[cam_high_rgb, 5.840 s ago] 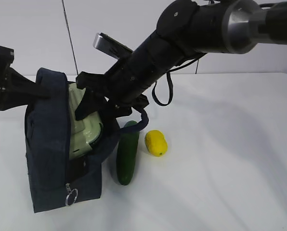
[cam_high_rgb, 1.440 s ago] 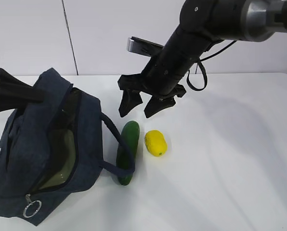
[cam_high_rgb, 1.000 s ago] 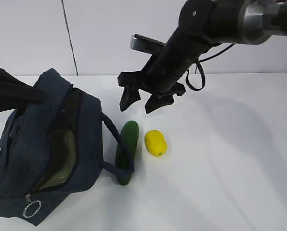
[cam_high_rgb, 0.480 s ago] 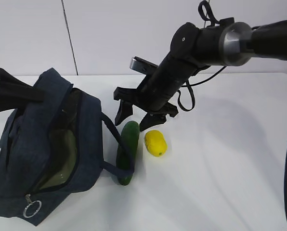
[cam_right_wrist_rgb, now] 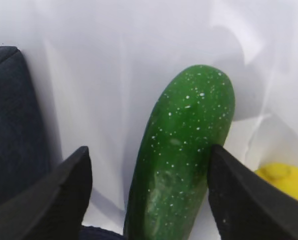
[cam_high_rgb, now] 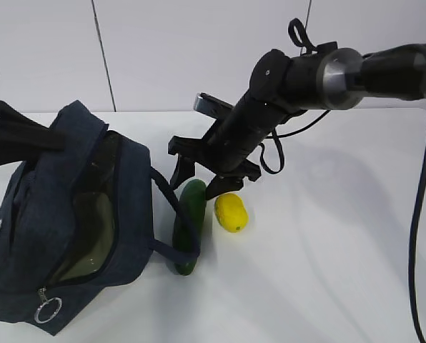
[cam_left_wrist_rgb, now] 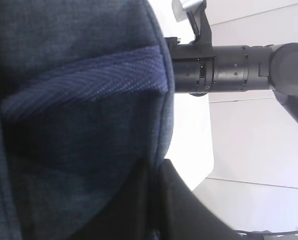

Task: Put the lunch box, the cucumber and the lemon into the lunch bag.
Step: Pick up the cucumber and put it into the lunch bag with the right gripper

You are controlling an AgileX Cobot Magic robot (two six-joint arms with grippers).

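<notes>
The navy lunch bag (cam_high_rgb: pixel 63 214) lies open at the left, with the pale green lunch box (cam_high_rgb: pixel 91 232) inside it. My left gripper (cam_high_rgb: pixel 27 136) is shut on the bag's top edge (cam_left_wrist_rgb: pixel 114 125). The dark green cucumber (cam_high_rgb: pixel 188 225) lies beside the bag, with a bag handle (cam_high_rgb: pixel 171 207) draped over it. The yellow lemon (cam_high_rgb: pixel 231 212) sits just right of it. My right gripper (cam_high_rgb: pixel 199 179) is open and straddles the cucumber's far end (cam_right_wrist_rgb: pixel 184 150). One finger (cam_right_wrist_rgb: pixel 59 195) is apart from the cucumber; the other finger (cam_right_wrist_rgb: pixel 254 200) is at its side. The lemon (cam_right_wrist_rgb: pixel 284 181) shows beside that finger.
The white table (cam_high_rgb: pixel 327 250) stretches to the right and front of the lemon. The bag's metal zip ring (cam_high_rgb: pixel 47 311) lies at its near corner. The bag wall (cam_right_wrist_rgb: pixel 14 125) is close to my right gripper's left finger. My right arm (cam_left_wrist_rgb: pixel 239 75) shows beyond the bag.
My right gripper let go of the lunch box in the bag, drew out, then came down open over the cucumber's far end. The bag slumped sideways. My left gripper kept its hold.
</notes>
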